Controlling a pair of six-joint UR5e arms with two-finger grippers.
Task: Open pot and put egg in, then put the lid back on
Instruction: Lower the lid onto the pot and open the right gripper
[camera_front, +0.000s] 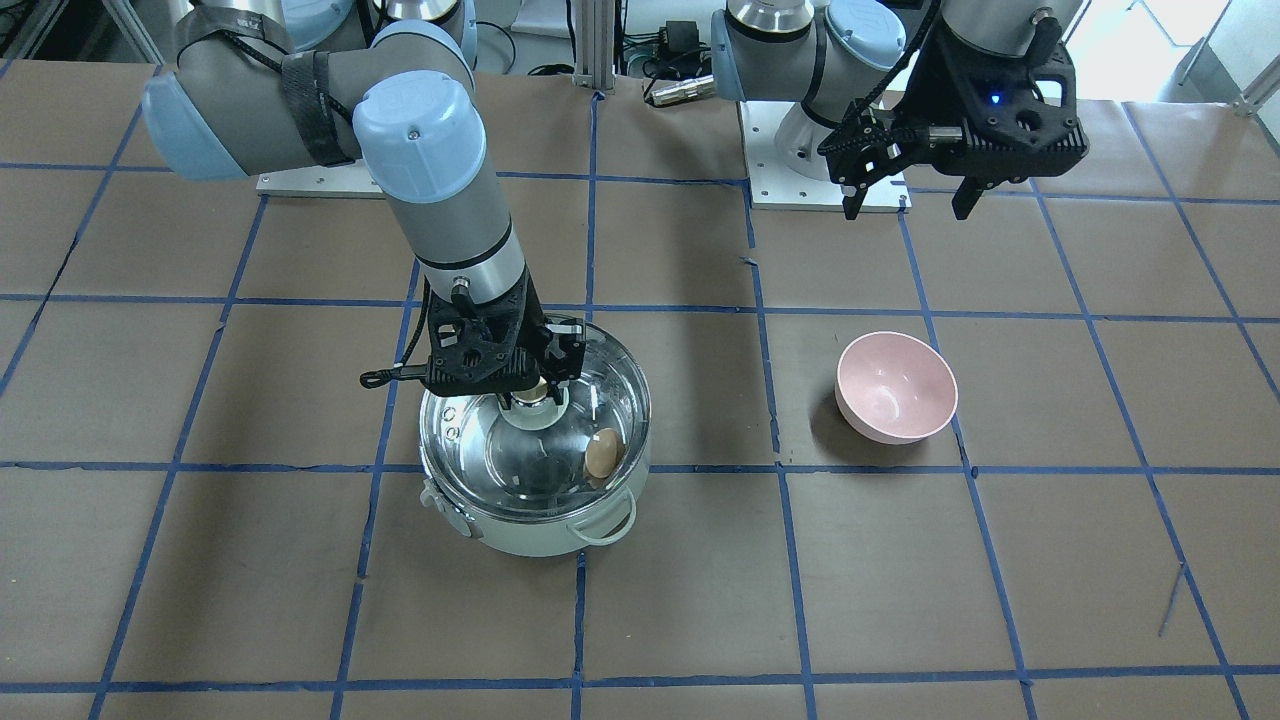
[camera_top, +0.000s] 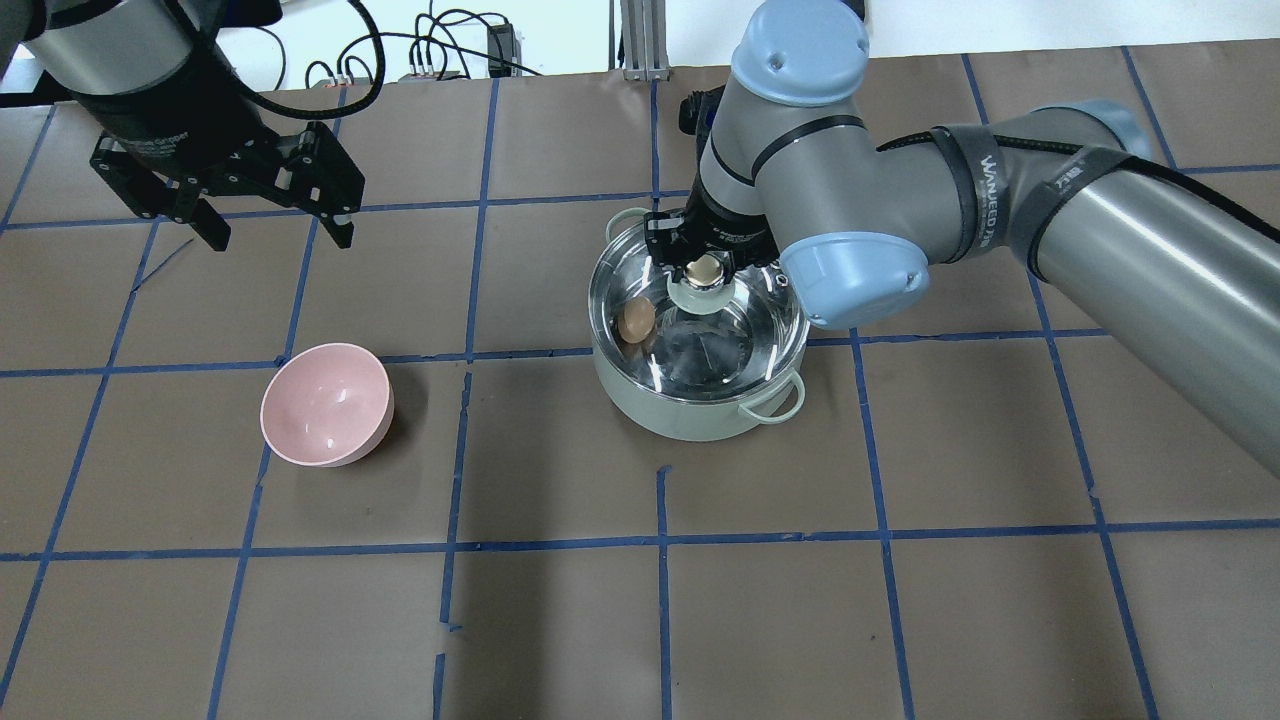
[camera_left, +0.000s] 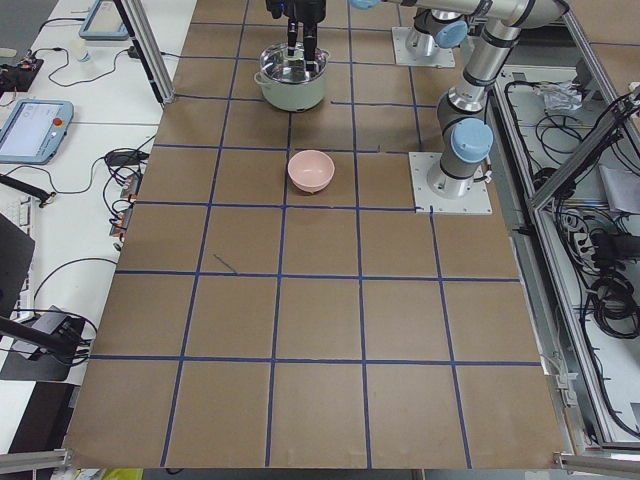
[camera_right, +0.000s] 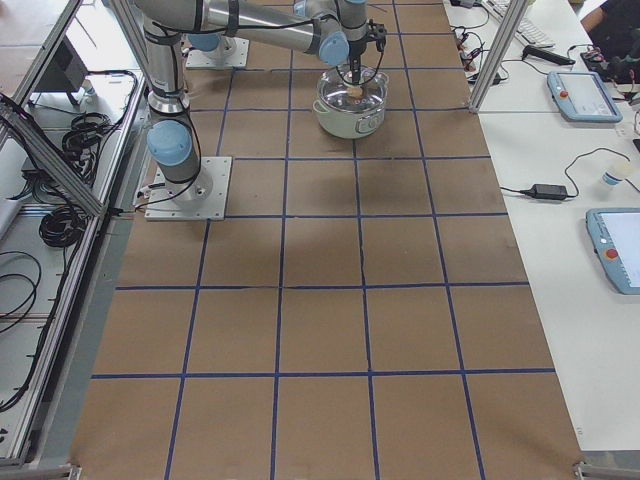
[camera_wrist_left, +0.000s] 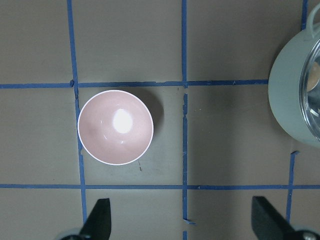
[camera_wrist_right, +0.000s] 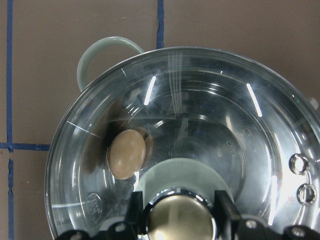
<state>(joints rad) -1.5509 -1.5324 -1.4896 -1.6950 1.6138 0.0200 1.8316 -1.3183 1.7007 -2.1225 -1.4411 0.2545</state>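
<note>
The pale mint-green pot (camera_front: 540, 535) stands on the table, also in the overhead view (camera_top: 690, 415). The tan-brown egg (camera_front: 601, 454) lies inside it against the wall, seen through the glass in the right wrist view (camera_wrist_right: 126, 154). The clear glass lid (camera_top: 745, 340) sits over the pot's mouth. My right gripper (camera_front: 530, 390) is shut on the lid's cream-gold knob (camera_wrist_right: 180, 220), with a finger on each side. My left gripper (camera_top: 275, 238) is open and empty, high above the table beyond the bowl.
A pink bowl (camera_front: 896, 387) stands empty on the table about one grid square from the pot, below my left gripper in the left wrist view (camera_wrist_left: 115, 127). Brown paper with blue tape lines covers the table. The arm bases stand at the robot's edge.
</note>
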